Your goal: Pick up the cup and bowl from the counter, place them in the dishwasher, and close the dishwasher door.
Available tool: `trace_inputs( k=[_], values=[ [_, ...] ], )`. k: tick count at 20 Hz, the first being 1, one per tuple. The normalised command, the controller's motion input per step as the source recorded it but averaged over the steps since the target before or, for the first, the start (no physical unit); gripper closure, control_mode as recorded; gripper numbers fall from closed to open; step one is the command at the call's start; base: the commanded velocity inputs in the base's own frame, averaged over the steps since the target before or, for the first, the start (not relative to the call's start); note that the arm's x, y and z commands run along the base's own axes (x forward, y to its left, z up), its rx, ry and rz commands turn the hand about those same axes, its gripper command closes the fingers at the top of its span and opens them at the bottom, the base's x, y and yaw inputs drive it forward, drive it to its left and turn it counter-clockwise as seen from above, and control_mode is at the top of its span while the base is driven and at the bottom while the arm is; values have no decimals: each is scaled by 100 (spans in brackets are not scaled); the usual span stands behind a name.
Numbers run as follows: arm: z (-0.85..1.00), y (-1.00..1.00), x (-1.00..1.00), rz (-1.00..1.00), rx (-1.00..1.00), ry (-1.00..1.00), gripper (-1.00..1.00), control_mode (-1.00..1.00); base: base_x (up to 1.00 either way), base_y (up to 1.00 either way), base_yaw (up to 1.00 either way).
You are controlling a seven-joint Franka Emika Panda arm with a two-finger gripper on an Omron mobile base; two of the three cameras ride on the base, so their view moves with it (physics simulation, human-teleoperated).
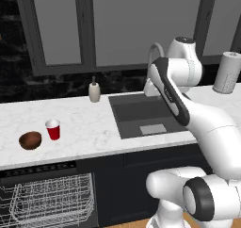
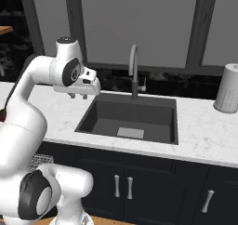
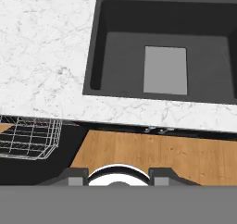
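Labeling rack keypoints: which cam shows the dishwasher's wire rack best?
Left base view: the wire rack sits under the counter edge at lower left, seen from the front with most of its grid. The hand view catches one corner. In the right base view the arm hides it but for a sliver.

Kitchen: marble counter [image 1: 94,128], sink [image 2: 135,117] with faucet [image 2: 134,66], dishwasher [image 1: 47,194], cabinets [image 2: 153,187].

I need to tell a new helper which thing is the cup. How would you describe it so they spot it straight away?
On the white marble counter, look left of the dark sink, above the open dishwasher. The cup is the small red tapered one with a white rim, upright beside the brown bowl; the beige soap bottle stands farther back.
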Motion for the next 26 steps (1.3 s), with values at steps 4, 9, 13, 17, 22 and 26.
trace_inputs(
  k=[4,9,13,17,22,26],
  values=[
    [-8,50,-14,0,-5,-1,-100,-100,0,0,0],
    [-42,92,-2,0,-5,0,-100,-100,0,0,0],
    [-68,99,0,0,-2,0,-100,-100,0,0,0],
    [-81,92,17,0,0,0,-100,-100,0,0,0],
    [-70,100,56,0,1,0,-100,-100,0,0,0],
    [-10,93,71,-2,7,2,-100,-100,0,0,0]
  ],
)
